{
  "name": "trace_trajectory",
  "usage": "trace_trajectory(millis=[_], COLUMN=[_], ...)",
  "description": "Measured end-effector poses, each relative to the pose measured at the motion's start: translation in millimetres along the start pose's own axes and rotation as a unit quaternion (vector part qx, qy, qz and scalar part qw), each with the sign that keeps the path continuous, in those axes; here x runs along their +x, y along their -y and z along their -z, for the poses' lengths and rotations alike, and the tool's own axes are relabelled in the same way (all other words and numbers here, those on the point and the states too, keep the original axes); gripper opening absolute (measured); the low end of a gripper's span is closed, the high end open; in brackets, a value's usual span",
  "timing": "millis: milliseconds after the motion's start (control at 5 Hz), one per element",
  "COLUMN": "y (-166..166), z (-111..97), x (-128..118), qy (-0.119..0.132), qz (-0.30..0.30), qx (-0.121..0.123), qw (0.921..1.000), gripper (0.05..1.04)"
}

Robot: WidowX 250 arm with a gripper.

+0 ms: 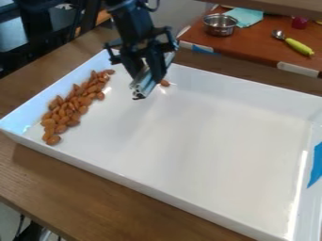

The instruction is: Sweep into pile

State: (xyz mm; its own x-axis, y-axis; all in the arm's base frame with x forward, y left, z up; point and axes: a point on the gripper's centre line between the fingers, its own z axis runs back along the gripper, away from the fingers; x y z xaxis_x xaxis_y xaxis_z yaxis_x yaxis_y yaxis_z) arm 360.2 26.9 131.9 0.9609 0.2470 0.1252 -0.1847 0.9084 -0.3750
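We see the black gripper [145,74] hanging over the white tray [201,141] at its eleven to twelve o'clock, the fingers closed on a silvery bar [144,84] that tilts downward. Most of the almonds [74,106] lie in a long heap near the tray's wall, from about nine to eleven o'clock. We find one lone almond [165,83] just beside the bar, at its two o'clock. Our tray sits on a wooden bench [44,176], with blue tape [316,164] at its three o'clock.
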Motion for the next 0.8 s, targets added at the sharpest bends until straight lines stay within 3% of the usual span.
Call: trace_trajectory(millis=[400,800], y=[17.8,7.3], z=[39.6,59.7], x=[2.0,5.4], qy=[-0.009,-0.011], qz=[0.013,0.000], qx=[0.045,0.075], qw=[0.9989,0.9972], gripper=[0.381,0.381])
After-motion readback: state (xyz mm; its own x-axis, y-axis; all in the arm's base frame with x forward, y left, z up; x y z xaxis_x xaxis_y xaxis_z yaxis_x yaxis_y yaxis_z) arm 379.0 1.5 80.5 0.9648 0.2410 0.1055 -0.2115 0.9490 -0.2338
